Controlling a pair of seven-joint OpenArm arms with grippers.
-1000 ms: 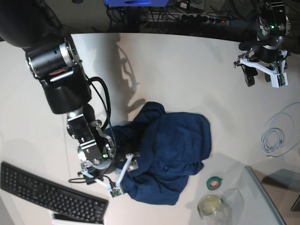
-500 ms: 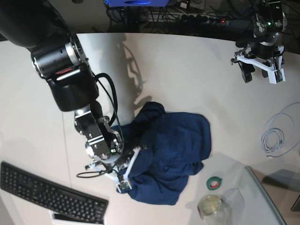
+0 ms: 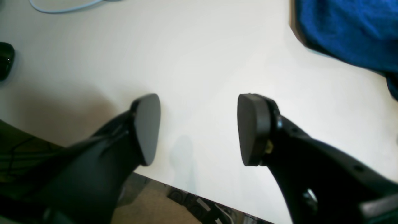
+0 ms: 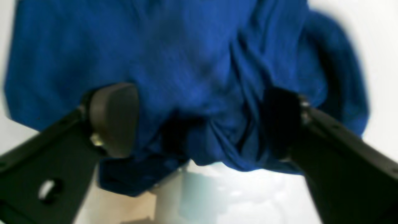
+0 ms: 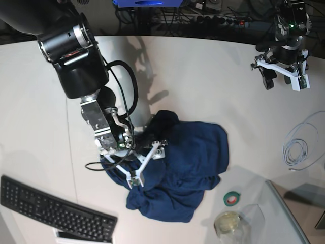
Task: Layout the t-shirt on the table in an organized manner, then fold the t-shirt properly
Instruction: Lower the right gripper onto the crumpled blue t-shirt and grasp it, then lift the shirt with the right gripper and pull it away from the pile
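Left wrist: my left gripper (image 3: 199, 129) hangs with jaws apart over bare white table (image 3: 199, 56), holding nothing; the t-shirt (image 3: 348, 28) lies off at the upper right.

Right wrist: my right gripper (image 4: 199, 121) stands spread wide, bunched navy cloth between the pads.

Base: the t-shirt lies crumpled mid-table, the right gripper over its left edge, the left gripper near the far edge.

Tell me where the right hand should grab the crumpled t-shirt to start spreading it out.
Best guess: the bunched fold of the t-shirt lying between the open right hand fingers, near the heap's edge closest to that arm. Come straight down from above, since the cloth lies crumpled on the table and that ridge stands proud enough to pinch. Which part of the shirt it is cannot be told.
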